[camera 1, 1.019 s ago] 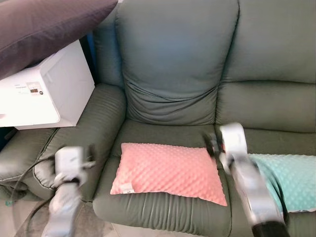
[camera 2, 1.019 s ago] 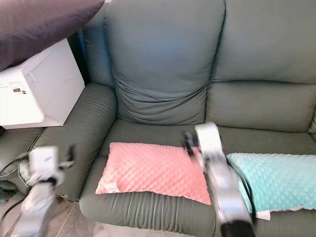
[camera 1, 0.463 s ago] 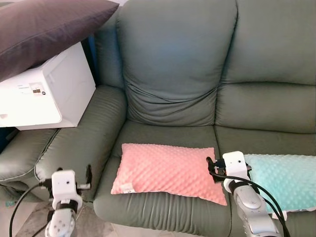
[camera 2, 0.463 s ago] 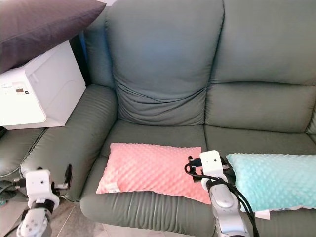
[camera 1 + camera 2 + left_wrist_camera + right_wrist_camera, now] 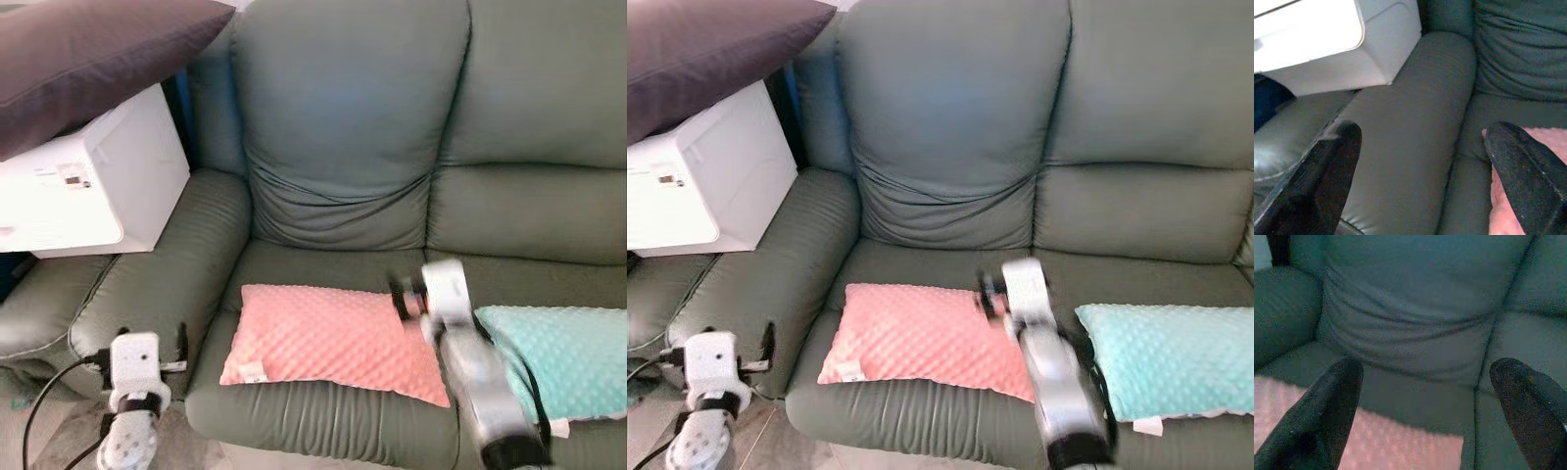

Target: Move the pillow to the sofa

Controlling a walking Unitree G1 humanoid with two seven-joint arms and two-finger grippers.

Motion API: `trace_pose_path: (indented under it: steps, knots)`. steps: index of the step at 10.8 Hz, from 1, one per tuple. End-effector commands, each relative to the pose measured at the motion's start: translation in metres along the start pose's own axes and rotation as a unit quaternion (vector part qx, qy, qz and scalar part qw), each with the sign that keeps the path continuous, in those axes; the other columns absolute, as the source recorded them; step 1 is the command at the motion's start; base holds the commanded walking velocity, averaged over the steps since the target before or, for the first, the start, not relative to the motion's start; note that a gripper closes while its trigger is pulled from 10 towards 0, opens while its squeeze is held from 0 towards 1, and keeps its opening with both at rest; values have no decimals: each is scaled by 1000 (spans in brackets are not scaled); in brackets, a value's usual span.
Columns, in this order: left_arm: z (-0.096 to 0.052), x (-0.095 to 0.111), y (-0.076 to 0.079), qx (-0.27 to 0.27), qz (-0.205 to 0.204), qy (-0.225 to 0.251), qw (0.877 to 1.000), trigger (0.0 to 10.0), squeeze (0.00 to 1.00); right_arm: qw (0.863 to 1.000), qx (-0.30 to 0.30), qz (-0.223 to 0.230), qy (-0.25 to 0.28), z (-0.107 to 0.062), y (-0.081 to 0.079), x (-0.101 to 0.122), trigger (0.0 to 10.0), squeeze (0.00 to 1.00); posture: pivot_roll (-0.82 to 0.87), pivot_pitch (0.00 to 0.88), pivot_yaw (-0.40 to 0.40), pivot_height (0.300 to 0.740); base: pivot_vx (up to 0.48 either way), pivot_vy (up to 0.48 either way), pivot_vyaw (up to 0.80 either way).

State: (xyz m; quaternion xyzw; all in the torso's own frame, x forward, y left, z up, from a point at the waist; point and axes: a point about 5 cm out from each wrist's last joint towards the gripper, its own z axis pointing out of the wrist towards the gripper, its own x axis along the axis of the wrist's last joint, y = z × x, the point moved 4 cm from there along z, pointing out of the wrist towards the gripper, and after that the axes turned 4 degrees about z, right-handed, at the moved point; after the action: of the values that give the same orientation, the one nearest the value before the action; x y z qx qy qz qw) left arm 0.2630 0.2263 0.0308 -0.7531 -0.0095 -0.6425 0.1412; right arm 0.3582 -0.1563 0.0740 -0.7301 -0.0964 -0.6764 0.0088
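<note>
A pink dotted pillow [image 5: 333, 338] lies flat on the left seat of the grey-green sofa [image 5: 343, 127]. My right gripper [image 5: 409, 294] hovers just over the pillow's far right corner, blurred by motion. In the right wrist view its fingers [image 5: 1334, 401] stand wide apart with nothing between them, the pillow [image 5: 1400, 445] below and the backrest beyond. My left gripper [image 5: 152, 339] is low, in front of the sofa's armrest [image 5: 176, 264], to the left of the pillow. It is open and empty, and its wrist view shows the armrest [image 5: 1410, 122] and the pillow's edge [image 5: 1501, 196].
A teal pillow [image 5: 573, 352] lies on the right seat, next to the pink one. A white box-shaped appliance [image 5: 93, 186] stands on the armrest with a large dark pillow [image 5: 88, 54] on top. Cables [image 5: 44, 411] trail near the floor at the left.
My right arm has swung up and forward, so its gripper now sits over the pillow's far right corner. The left gripper has hardly moved. The pillows lie as before.
</note>
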Motion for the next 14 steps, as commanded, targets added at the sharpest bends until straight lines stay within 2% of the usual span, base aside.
trace_pose_path:
  steps: [1, 2, 3, 6, 7, 10, 11, 12, 13, 14]
  knots:
    - [2, 4, -4, 6, -12, -1, 1000, 10000, 0, 1000, 0, 1, -14, -2, 1, -8, 10000, 0, -201, 61, 55, 740, 0, 0, 0]
    - [4, 7, -5, 8, -12, 1, 1000, 10000, 0, 1000, -3, 10, -19, -1, 2, -8, 10000, 0, -202, 62, 55, 740, 0, 0, -538]
    - [6, 10, -6, 15, -29, -1, 999, 10000, 0, 1000, -4, 18, -25, 0, 1, -11, 10000, 0, -204, 62, 55, 740, 0, 0, -788]
    - [4, 11, 2, 13, -36, -3, 999, 10000, 0, 999, 9, 21, -23, -1, -6, -11, 10000, 0, -193, 62, 43, 740, 0, 0, -788]
    - [1, 10, 2, 22, -26, -4, 999, 10000, 0, 999, 29, 16, -14, 3, -14, -6, 10000, 0, -173, 58, 27, 740, 0, 0, 0]
    - [-6, 9, -6, 49, -43, -8, 998, 10000, 0, 997, 79, 24, -8, 20, -45, 7, 10000, 0, -86, 42, -29, 740, 0, 0, 0]
    - [-14, 7, -18, 73, -44, -9, 996, 10000, 0, 994, 106, 22, -7, 25, -61, 11, 10000, 0, -55, 34, -59, 740, 0, 0, 0]
    - [-21, -1, -28, 96, -50, -19, 994, 10000, 0, 992, 126, 20, -1, 29, -70, 17, 10000, 0, -48, 31, -72, 740, 0, 0, 0]
    - [-22, -4, -31, 103, -56, -25, 993, 10000, 0, 992, 127, 17, 1, 30, -70, 19, 10000, 0, -51, 32, -72, 740, 0, 0, 0]
    - [-18, -2, -25, 91, -50, -23, 994, 10000, 0, 993, 116, 19, 1, 31, -63, 18, 10000, 0, -63, 33, -62, 740, 0, 0, 0]
